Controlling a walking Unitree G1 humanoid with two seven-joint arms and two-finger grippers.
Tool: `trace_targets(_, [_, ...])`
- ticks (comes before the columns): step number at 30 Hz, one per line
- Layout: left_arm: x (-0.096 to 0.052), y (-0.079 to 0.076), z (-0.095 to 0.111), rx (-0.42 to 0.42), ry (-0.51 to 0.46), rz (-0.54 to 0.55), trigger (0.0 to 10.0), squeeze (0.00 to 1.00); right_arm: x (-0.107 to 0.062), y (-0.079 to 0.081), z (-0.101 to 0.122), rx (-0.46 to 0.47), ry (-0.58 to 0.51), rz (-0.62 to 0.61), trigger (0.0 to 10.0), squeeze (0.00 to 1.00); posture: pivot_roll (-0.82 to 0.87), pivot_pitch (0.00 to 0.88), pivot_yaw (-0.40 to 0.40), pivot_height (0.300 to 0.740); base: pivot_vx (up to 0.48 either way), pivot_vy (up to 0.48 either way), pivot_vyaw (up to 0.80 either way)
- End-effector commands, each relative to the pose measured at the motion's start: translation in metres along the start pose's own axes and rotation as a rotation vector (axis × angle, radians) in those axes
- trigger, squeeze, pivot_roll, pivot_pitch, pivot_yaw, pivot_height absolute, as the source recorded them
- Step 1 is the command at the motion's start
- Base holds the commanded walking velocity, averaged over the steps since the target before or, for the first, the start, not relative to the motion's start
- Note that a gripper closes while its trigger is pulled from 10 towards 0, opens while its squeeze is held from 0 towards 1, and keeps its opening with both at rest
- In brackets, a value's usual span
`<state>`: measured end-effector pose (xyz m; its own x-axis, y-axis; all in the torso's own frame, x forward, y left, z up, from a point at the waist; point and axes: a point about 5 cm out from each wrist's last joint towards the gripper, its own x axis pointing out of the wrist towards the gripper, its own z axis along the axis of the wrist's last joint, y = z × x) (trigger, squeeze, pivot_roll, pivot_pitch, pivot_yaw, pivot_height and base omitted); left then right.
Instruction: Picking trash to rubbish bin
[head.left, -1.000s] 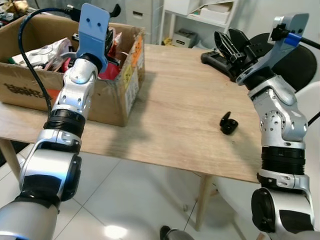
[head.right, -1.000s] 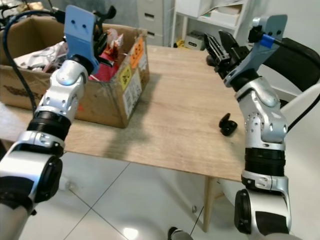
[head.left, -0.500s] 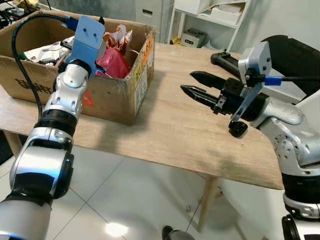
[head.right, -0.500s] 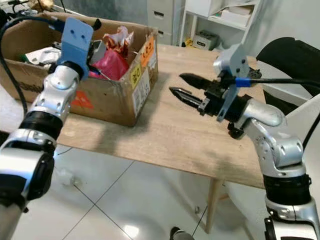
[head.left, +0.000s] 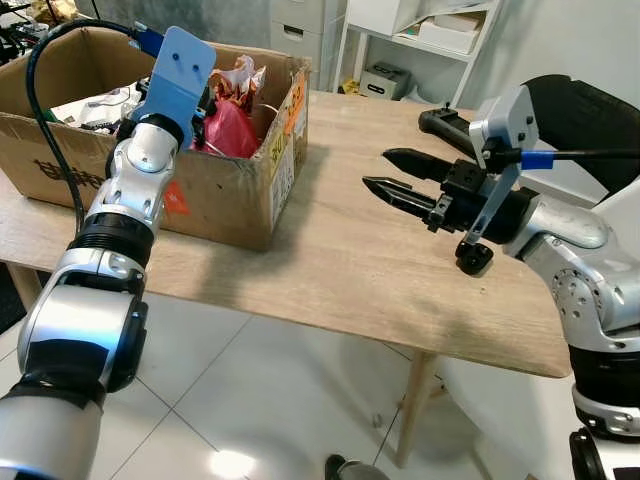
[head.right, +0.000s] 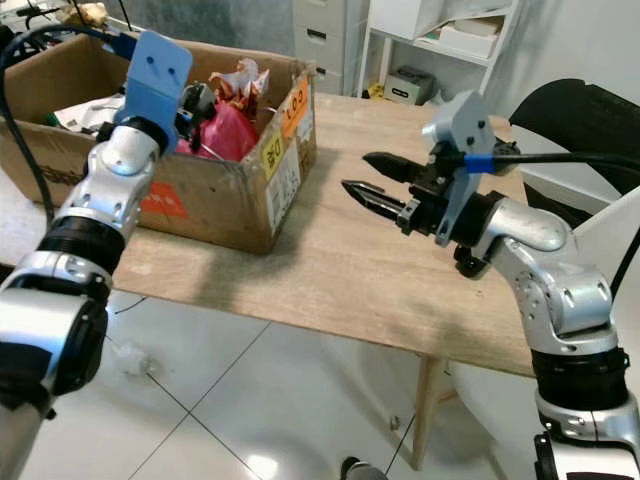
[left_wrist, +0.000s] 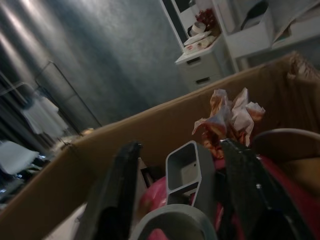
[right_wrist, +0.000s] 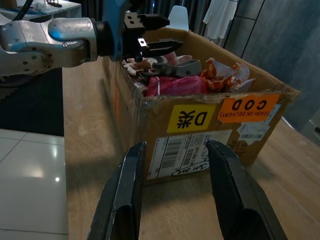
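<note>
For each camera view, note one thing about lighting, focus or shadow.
Eye views: evenly lit and sharp, a soft shadow on the table beside the cardboard box. Left wrist view: dim, its fingers blurred up close. Right wrist view: dim, glare on the floor tile.

Left pincer (left_wrist: 182, 192) spread wide over cardboard box (left_wrist: 150, 127), grey tape roll (left_wrist: 175, 222), crumpled wrapper (left_wrist: 227, 120)
</note>
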<state>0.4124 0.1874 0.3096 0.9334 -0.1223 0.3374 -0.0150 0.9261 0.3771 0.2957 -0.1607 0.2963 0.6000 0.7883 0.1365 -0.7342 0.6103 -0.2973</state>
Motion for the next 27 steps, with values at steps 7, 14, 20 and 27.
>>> trace_targets(7, [-0.014, 0.008, 0.055, -0.640, -0.369, -0.296, 10.0, 0.00, 0.005, -0.005, 0.008, 0.031, -0.100, -0.040, 10.0, 0.00, -0.01, 0.094, 0.000, 0.740, 0.000, 0.000, 0.00])
trace_targets(14, [-0.055, 0.010, 0.038, -0.746, -0.419, -0.483, 10.0, 0.00, 0.014, -0.003, -0.001, 0.067, -0.094, -0.022, 10.0, 0.00, 0.03, 0.100, -0.005, 0.740, -0.087, 0.000, 0.00])
trace_targets(20, [-0.102, 0.006, 0.024, -0.784, -0.439, -0.630, 10.0, 0.00, 0.024, 0.011, -0.013, 0.115, -0.083, 0.076, 10.0, 0.00, 0.08, 0.107, -0.015, 0.740, -0.377, 0.000, 0.00])
trace_targets(27, [-0.155, -0.009, -0.007, -0.869, -0.300, -0.762, 10.0, 0.00, 0.034, 0.029, -0.028, 0.173, -0.070, 0.212, 10.0, 0.00, 0.12, 0.111, -0.029, 0.740, -0.407, 0.000, 0.00])
